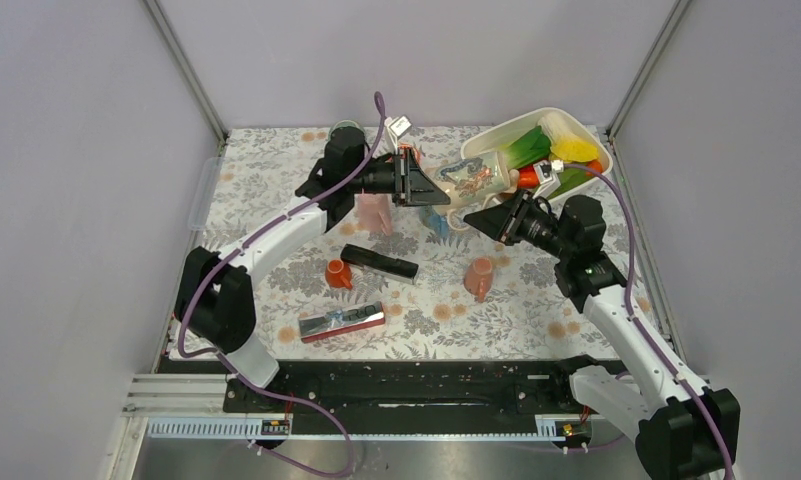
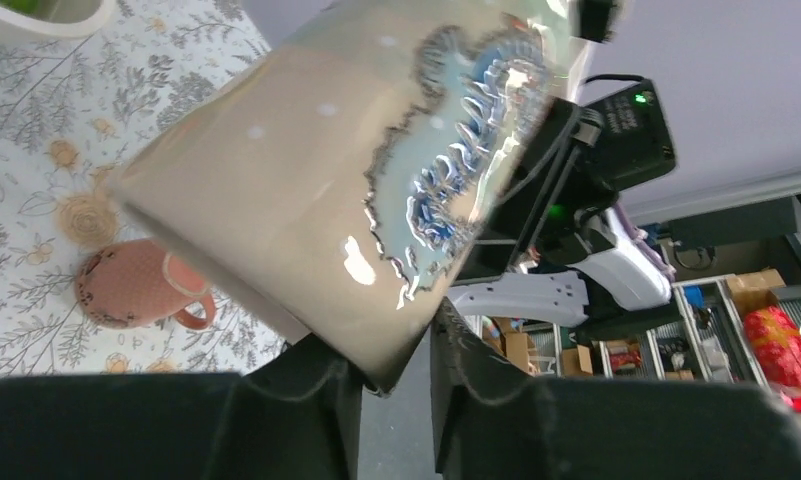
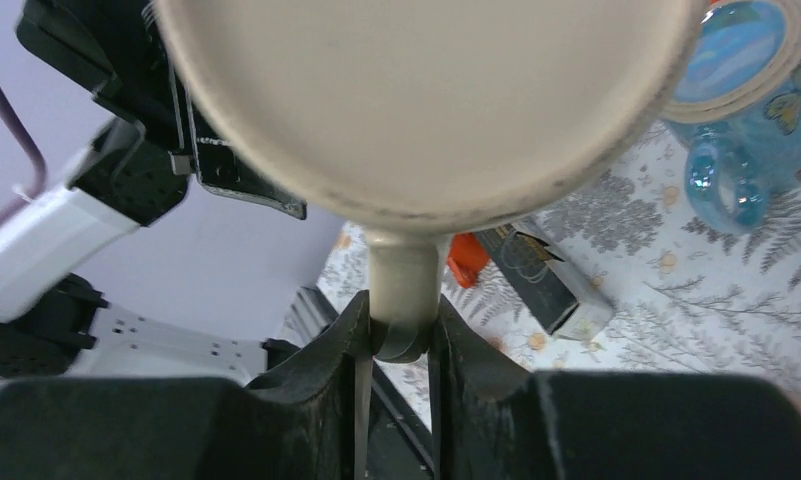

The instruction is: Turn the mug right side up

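Note:
A beige mug (image 1: pixel 473 177) with a blue and brown pattern hangs on its side above the back of the table. In the right wrist view my right gripper (image 3: pixel 401 322) is shut on its handle (image 3: pixel 404 290), and the mug's round beige face (image 3: pixel 426 100) fills the frame above. From the left, my left gripper (image 2: pixel 396 350) has its jaws close around the lower end edge of the mug (image 2: pixel 316 200), which sits between the two fingers, not yet tightly held by them. In the top view the left gripper (image 1: pixel 418 186) and the right gripper (image 1: pixel 493 214) meet at the mug from opposite sides.
A white basin (image 1: pixel 491 138) of vegetables stands just behind the mug. Below lie a blue mug (image 1: pixel 437 222), a pink mug (image 1: pixel 479 277) on its side, a small orange cup (image 1: pixel 337 274), a black box (image 1: pixel 379 262) and a silver-red packet (image 1: pixel 342 322).

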Robot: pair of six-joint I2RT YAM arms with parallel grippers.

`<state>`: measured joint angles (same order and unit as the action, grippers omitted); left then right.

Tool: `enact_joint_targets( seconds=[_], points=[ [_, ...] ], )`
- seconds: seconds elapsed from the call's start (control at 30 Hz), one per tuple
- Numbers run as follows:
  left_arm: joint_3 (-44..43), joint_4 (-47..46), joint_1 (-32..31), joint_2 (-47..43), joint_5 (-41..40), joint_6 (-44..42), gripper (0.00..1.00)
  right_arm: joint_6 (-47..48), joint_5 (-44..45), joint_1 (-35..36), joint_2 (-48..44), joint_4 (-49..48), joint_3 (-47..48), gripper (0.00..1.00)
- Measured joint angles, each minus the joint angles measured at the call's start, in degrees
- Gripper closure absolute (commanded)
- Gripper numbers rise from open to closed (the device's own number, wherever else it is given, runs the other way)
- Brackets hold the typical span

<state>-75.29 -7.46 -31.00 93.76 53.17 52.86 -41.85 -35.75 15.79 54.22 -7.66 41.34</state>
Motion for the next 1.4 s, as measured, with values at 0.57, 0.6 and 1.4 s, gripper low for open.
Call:
enact_joint_targets(
  seconds=[0.57, 0.6, 1.4],
  points=[
    [-6.91, 25.57, 0.59, -2.95, -19.78, -20.63, 1.00, -3.39, 5.79, 1.84, 5.68, -2.84, -0.11, 0.00],
    [-7.21, 28.02, 0.81, -2.99, -22.08, -23.15, 1.00, -3.13, 6.40, 1.84, 5.92, -2.64, -0.11, 0.01],
    [-26.73, 48.41, 28.26, 6.93, -57.22, -82.01, 1.00, 6.86, 14.62, 2.32, -2.75, 8.96, 1.55, 0.01]
  ],
)
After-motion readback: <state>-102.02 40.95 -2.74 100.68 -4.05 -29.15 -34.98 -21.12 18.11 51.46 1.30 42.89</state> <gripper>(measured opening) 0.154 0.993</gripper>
